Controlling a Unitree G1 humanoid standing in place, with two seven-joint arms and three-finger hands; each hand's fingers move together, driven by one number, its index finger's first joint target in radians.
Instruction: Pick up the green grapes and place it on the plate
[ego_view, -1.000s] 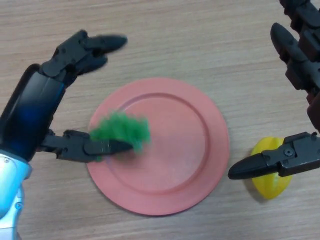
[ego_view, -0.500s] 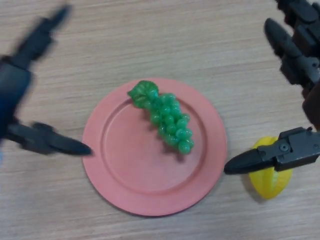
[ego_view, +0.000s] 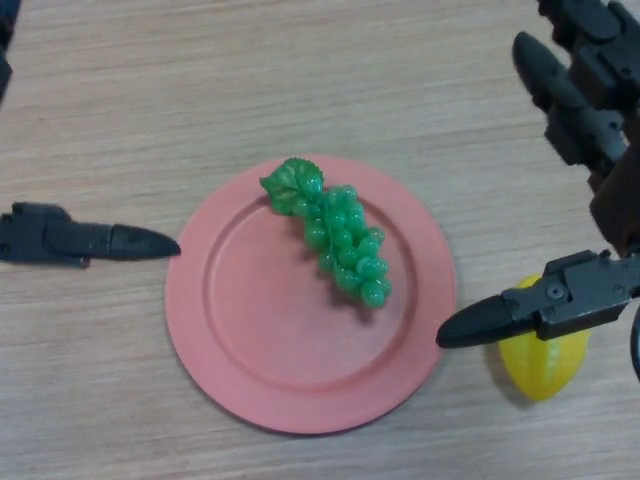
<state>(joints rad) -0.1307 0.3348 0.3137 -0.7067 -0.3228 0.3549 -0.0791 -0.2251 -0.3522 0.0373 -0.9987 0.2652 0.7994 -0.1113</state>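
Note:
A bunch of green grapes (ego_view: 340, 237) with a leaf at its upper end lies on the pink plate (ego_view: 260, 370), running from the upper middle toward the right. Nothing holds it. My left hand (ego_view: 80, 242) shows at the left edge, one straight finger pointing at the plate's rim, apart from the grapes. My right hand (ego_view: 580, 120) fills the right side, open, its thumb stretched toward the plate's right rim.
A yellow fruit (ego_view: 545, 360) sits on the wooden table just right of the plate, partly under my right thumb.
My left hand has let go of the grapes, which came to rest on the plate, and it has drawn back to the left edge. The right hand has barely moved.

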